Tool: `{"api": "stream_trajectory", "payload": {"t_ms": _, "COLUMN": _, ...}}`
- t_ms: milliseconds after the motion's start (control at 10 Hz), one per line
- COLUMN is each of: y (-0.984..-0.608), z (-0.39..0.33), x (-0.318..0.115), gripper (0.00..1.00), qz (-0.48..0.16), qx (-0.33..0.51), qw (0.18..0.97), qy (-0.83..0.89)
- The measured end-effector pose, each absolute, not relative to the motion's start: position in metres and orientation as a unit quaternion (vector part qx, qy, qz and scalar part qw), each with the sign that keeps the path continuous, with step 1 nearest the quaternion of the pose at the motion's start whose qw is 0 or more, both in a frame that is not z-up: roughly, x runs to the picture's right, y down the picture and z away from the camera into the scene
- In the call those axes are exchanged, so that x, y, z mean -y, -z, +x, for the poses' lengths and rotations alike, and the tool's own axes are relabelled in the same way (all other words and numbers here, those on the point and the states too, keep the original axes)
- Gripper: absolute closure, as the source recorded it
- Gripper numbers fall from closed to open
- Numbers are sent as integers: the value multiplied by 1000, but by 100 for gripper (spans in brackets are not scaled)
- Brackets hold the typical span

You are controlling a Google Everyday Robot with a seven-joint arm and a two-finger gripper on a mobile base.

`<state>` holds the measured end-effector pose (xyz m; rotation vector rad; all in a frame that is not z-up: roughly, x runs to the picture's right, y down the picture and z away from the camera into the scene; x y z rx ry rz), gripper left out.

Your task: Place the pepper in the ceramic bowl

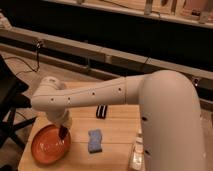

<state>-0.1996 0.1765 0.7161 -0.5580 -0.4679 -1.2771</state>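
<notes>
The biggest thing is the robot's fat white arm (100,95). It starts as a huge round shape on the near right and fills that whole corner. From there it stretches left across the scene, getting thinner as it goes. It has a few small dark dots along its side. At its far left end it bends at a round joint and points down.

Behind it, long dark ledges (125,55) run from left to right across the far side of the room.

Under the arm is a light wooden table (120,130). A black chair (7,100) stands just off its left edge.

The ceramic bowl (36,150) sits on the near left part of the table. It is round, wide, shallow and orange-brown.

A blue sponge (94,141) lies flat on the table just to the right of the bowl, not touching it. A white bottle-like thing (137,155) stands at the near right edge of the table, next to the big arm. A small black thing (102,111) lies on the table farther back, beyond the sponge.

The gripper (63,131) is small and dark. It hangs down from the bent end of the arm, right over the far right side of the bowl. It is almost shut, but I cannot tell if it has hold of anything. I cannot pick out the pepper
</notes>
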Motion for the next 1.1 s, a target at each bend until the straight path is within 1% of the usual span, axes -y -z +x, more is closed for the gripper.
{"api": "stream_trajectory", "payload": {"t_ms": 300, "y": -716, "z": -203, "x": -176, "gripper": 60, "qz": -254, "qx": 215, "qw": 741, "qy": 583}}
{"api": "stream_trajectory", "payload": {"t_ms": 400, "y": -716, "z": -203, "x": -176, "gripper": 52, "qz": -254, "qx": 215, "qw": 741, "qy": 584}}
{"api": "stream_trajectory", "payload": {"t_ms": 500, "y": -716, "z": -204, "x": -176, "gripper": 48, "qz": -254, "qx": 215, "qw": 740, "qy": 584}}
{"api": "stream_trajectory", "payload": {"t_ms": 1100, "y": -718, "z": -204, "x": -175, "gripper": 48, "qz": -254, "qx": 217, "qw": 740, "qy": 583}}
